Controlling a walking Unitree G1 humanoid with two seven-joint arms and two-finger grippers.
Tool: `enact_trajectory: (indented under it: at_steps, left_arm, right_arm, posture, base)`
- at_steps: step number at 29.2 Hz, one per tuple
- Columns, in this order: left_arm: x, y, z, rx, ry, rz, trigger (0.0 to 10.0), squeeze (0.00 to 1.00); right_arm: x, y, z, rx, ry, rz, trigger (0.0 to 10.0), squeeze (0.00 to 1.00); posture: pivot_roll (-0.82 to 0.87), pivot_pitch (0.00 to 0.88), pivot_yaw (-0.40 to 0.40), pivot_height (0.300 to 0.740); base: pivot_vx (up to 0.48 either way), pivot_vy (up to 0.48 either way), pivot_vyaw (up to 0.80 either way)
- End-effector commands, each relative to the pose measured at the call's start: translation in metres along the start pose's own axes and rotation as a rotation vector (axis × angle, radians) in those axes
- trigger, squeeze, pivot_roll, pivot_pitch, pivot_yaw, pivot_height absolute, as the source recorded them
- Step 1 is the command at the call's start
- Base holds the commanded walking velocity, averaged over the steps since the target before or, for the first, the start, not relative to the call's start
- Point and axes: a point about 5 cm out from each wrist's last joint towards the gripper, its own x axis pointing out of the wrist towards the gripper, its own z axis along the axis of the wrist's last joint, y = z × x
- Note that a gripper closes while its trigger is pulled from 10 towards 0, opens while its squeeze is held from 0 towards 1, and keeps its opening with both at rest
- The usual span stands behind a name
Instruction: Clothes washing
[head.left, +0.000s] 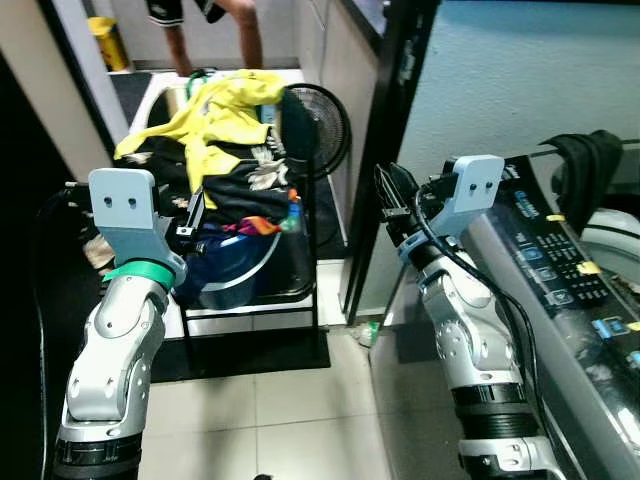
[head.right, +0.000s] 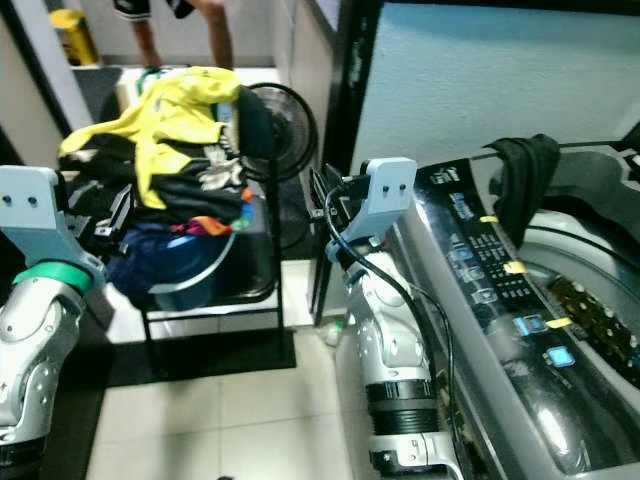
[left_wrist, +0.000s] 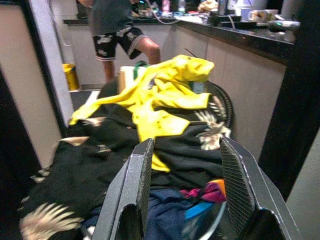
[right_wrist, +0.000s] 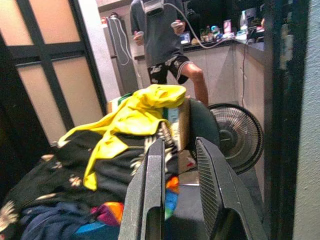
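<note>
Left wrist view: the left gripper (left_wrist: 185, 200) is spread wide and empty, with the yellow shirt (left_wrist: 160, 95) on the heaped laundry basket (head.left: 240, 270) just ahead. The right gripper (right_wrist: 180, 200), narrowly parted and empty, faces the pile. A grab risks dragging tangled clothes off.

We look along our right end effector (right_wrist: 179, 200), its two black fingers (right_wrist: 149, 200) slightly parted, toward a heap of laundry topped by a yellow garment (right_wrist: 132, 117) (dark clothes beneath). A floor fan (right_wrist: 235, 135) stands beside it; a person (right_wrist: 162, 45) stands behind.
</note>
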Motion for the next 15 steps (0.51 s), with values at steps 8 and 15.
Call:
enact_trajectory:
  at_steps: [8, 15]
  left_arm:
    - [-0.0006, -0.0028, -0.0032, -0.013, 0.019, -0.019, 10.0, 0.0]
    - [-0.0001, -0.0033, -0.003, -0.017, 0.02, -0.021, 10.0, 0.0]
  right_arm:
    - [-0.009, -0.0043, -0.0095, 0.009, 0.023, -0.028, 10.0, 0.0]
    - [-0.0095, -0.0045, -0.0103, 0.01, 0.026, -0.03, 10.0, 0.0]
  posture:
    - [0.14, 0.034, 0.03, 0.74]
    - [0.14, 0.036, 0.034, 0.74]
  base:
    - [0.0, 0.307, 0.0]
    - [0.0, 0.32, 0.0]
